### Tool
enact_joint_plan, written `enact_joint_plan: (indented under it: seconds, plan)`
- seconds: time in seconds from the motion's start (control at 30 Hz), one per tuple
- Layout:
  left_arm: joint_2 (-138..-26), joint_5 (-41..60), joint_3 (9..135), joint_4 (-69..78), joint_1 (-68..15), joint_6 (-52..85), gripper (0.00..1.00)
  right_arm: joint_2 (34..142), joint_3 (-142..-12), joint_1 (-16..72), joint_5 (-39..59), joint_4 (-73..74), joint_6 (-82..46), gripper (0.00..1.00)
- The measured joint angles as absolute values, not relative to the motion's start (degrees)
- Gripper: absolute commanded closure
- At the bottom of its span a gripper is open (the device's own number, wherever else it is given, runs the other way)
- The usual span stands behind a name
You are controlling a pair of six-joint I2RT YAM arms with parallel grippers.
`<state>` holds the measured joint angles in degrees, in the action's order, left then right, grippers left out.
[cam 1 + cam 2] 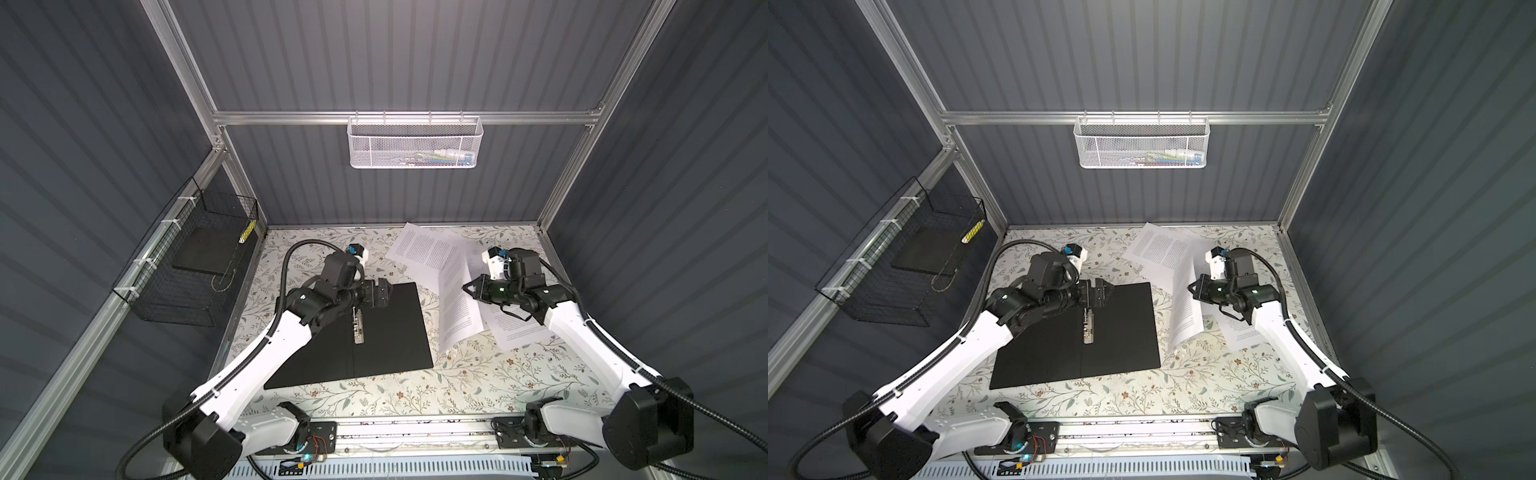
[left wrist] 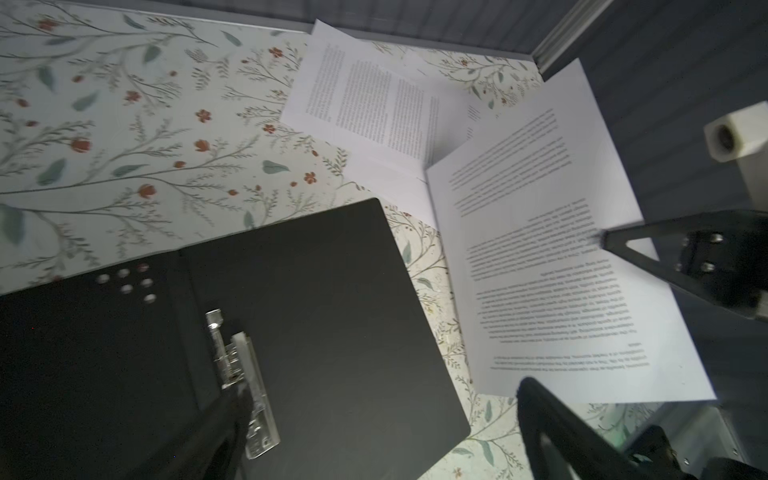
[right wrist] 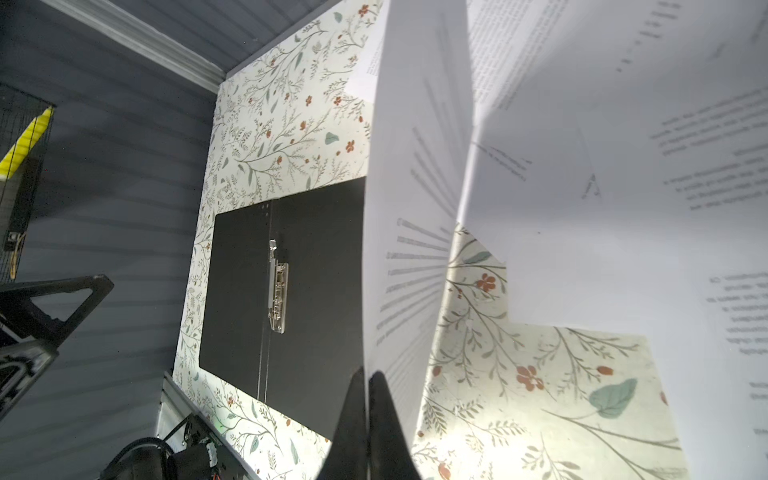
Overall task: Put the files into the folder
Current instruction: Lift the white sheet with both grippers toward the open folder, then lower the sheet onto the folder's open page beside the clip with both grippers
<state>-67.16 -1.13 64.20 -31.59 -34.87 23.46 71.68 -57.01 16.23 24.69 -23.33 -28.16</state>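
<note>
Right wrist view: folder (image 3: 324, 270) partly behind file (image 3: 415, 145) in tight right jaws; left jaws agape.

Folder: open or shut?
Open: the folder lies flat, black inside facing up, its metal clip exposed.

Your arms (image 1: 270, 345) wear white shells over black joints (image 1: 311, 303), with ribbed black conduits (image 1: 286, 270) looping alongside, green wrist lights (image 1: 501, 289), and black triangular fingers (image 2: 739, 266) fastened by silver screws (image 2: 715, 237).
</note>
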Motion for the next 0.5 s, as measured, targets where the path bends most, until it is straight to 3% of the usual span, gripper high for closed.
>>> enact_joint_plan:
  seconds: [0.3, 0.5]
  plan:
    - [-62.02, -9.56, 62.17, -37.80, -34.89, 18.85, 0.00, 81.01, -69.45, 32.47, 24.99, -19.38, -35.97, 1.00]
    - [-53.49, -13.41, 57.76, -38.61, -34.89, 15.31, 0.00, 82.39, -69.78, 33.58, 30.72, -11.70, -40.23, 1.00]
